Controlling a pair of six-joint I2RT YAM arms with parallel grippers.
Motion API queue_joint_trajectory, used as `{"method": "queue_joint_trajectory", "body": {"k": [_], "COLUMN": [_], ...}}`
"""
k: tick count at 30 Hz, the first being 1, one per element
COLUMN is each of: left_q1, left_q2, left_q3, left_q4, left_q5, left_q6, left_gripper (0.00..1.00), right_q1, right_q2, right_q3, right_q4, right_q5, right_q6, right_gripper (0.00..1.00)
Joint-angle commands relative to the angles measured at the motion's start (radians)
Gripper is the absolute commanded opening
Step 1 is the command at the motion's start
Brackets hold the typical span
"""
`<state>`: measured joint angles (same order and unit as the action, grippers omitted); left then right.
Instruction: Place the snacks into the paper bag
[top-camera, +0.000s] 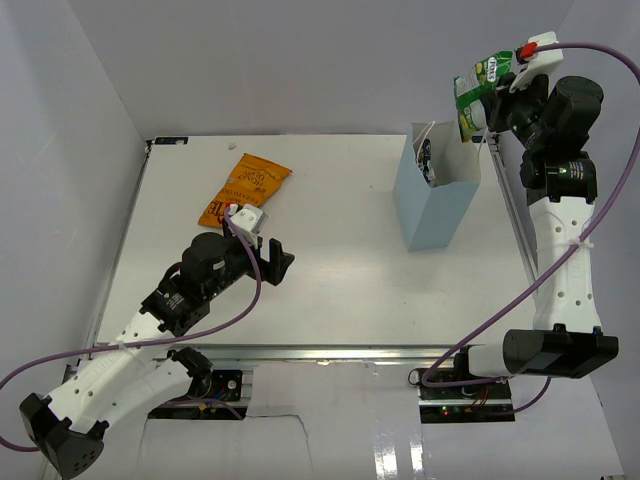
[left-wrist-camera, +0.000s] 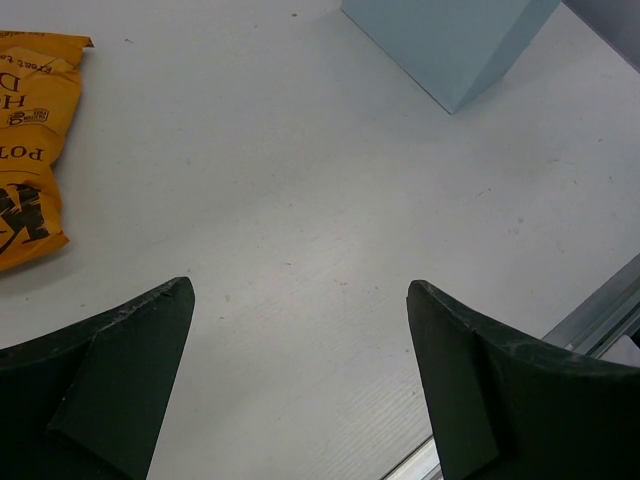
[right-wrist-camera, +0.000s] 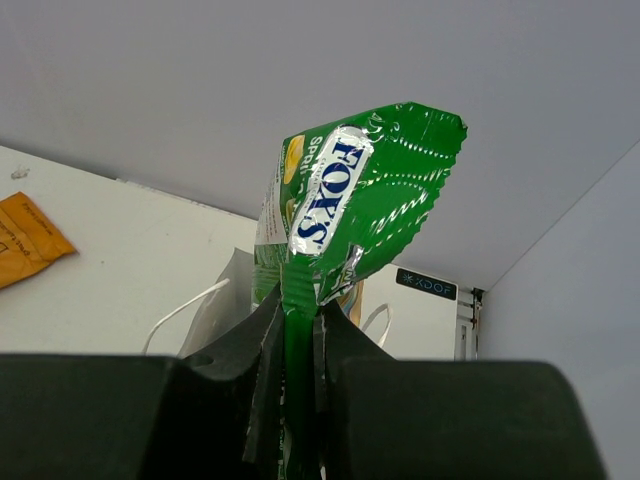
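R arm (top-camera: 568, 255) is reaching up the right edge of the top view. Its R jaws are pressing nearly together & pinching the green packet (top-camera: 476, 92) by one end. In the R wrist view the green packet (right-wrist-camera: 352, 195) is standing up from betw. the two dark fingers (right-wrist-camera: 240, 360), w/ its crinkled edge fanning toward upper right & "FOX'S" showing on a silver strip. In the top view the packet is hanging in the air at upper right of the frame, just above & a bit right of the bag's open mouth; can't tell if it's touching the rim. The bag (top-camera: 436, 208) is standing upright on the bench (top-camera: 340, 290), right of centre & near the bench's right edge. Sth blue-and-white (top-camera: 427, 158) is showing inside its mouth, & a white cord handle (top-camera: 428, 130) is sticking up at the far rim. L arm (top-camera: 150, 330) is stretching from lower left toward centre, w/ L jaws spreading wide, gripping nothing & hovering over bare bench. In the L wrist view both fingers (left-wrist-camera: 120, 380) are sitting at the bottom corners w/ white bench betw. them. Orange bag (top-camera: 246, 188) is lying flat on the bench, upper left of centre, just beyond the L jaws & apart from them. The L wrist view is showing the orange bag (left-wrist-camera: 30, 150) at the left edge & a corner of the bag (left-wrist-camera: 450, 45) at the top.
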<state>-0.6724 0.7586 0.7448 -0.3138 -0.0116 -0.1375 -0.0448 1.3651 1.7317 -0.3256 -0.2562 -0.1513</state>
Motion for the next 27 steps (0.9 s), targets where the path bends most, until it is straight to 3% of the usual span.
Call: {"method": "queue_joint_trajectory", "body": {"k": [1,16,24,26,27], "left_q1": [0.002,0.002,0.0,0.004,0.002], "left_q2": [-0.001,-0.001,0.008,0.013,0.015], "left_q3": [-0.01,-0.01,-0.012,-0.01,-0.012], "left_q4": [-0.004,-0.007,-0.007,-0.005,-0.005], "left_q5": [-0.03,-0.042,-0.054,-0.06,-0.063], "left_q6": [0.012,0.015,0.013,0.015,0.013], "left_gripper": [0.98,0.98,0.98,0.98,0.98], "right_q1": [-0.003,-0.003,-0.001,0.0,0.0], "right_q2": [-0.021,0.006,-0.014,0.002,0.008], "right_q3": [0.014,-0.055,-0.283,-0.297,-0.297], "right_q4": [0.094,0.12,0.186,0.157,0.14], "right_q5": [0.0,-0.006,-0.011,-0.029,-0.04], "right_q6": [-0.01,-0.002,-0.045,-0.068,-0.073], "right_gripper": [0.08,0.08,0.08,0.15,0.22]}}
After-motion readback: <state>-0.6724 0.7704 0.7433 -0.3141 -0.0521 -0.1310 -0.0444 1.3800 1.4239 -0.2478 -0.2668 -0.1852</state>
